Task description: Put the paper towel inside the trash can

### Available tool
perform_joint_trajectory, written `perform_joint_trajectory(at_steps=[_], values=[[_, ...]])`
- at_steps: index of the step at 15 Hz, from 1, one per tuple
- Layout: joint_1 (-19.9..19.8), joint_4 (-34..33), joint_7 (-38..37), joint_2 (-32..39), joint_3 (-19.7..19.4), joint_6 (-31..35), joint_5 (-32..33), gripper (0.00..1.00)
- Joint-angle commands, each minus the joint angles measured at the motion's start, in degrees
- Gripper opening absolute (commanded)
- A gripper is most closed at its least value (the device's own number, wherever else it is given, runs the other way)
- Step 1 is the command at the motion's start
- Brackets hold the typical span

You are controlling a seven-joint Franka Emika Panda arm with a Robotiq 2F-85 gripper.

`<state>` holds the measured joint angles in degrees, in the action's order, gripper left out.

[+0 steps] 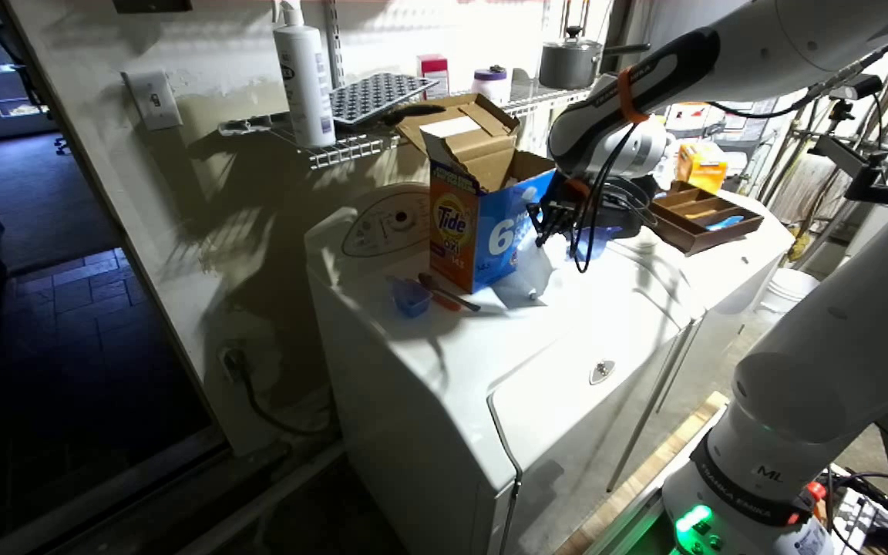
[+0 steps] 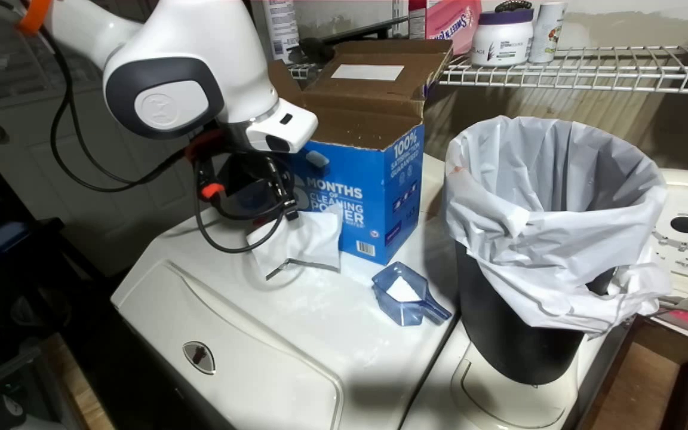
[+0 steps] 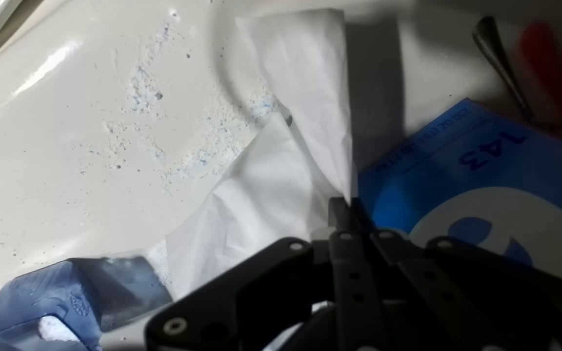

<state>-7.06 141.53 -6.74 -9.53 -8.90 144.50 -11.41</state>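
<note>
White, thin and crumpled, the paper towel (image 3: 281, 175) is held just over or on the machine top (image 3: 42, 204); whether its lower end is rested there cannot be told. It is pinched at a gathered edge by the gripper (image 3: 351, 207), the fingers clenched on it and two loose wings spread outward. Almost no weight and little stiffness are to be expected; it will probably droop and sway, and might be torn by a sharp tug, though it should hardly be harmed by a firm squeeze. A hold on several folds at once, as is taken here, seems sound. Blue-flecked powder (image 3: 203, 151) is scattered beside it and could be trailed along.

In an exterior view the trash can (image 2: 511, 322), draped with a white liner (image 2: 499, 239), is seen on the second machine (image 2: 439, 388), well apart from the towel. The blue scoop (image 2: 401, 298) is placed between them, and the detergent box (image 2: 353, 191) is stood just behind the towel, its flaps (image 2: 380, 71) raised near the arm (image 2: 248, 77). A high lift should be made before the crossing. Slack cables (image 2: 230, 251) could be caught on those flaps, or the loose liner be snagged
</note>
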Motion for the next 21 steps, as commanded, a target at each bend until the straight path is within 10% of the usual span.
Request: perform_joint_trajectory(at_steps=[1,21], values=[[1.2,0.3,0.6,-0.4,0.7,-1.7,-3.4,0.00],[1.3,-0.3,3.0,4.6,0.5,-5.7,-4.8,0.00]])
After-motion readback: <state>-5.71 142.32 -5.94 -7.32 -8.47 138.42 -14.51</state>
